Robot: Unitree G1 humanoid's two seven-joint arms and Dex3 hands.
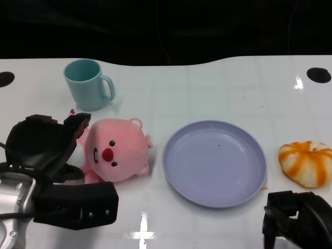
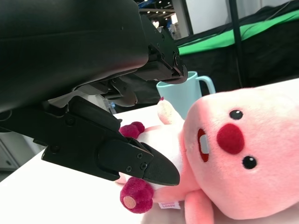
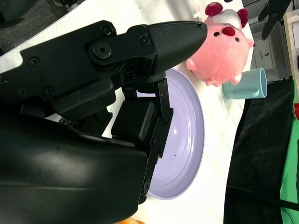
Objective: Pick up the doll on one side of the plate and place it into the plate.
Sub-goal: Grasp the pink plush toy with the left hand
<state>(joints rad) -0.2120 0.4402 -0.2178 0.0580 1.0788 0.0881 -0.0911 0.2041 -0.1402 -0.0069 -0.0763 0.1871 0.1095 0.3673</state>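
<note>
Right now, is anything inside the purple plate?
No object lies in the plate; only a tiny dark speck shows in it. The doll lies beside it, at the left hand. In the right wrist view, fingers cover part of it.

Left hand [image 1: 57, 171] spread open; right hand [image 1: 295, 220] low, fingers apart
</note>
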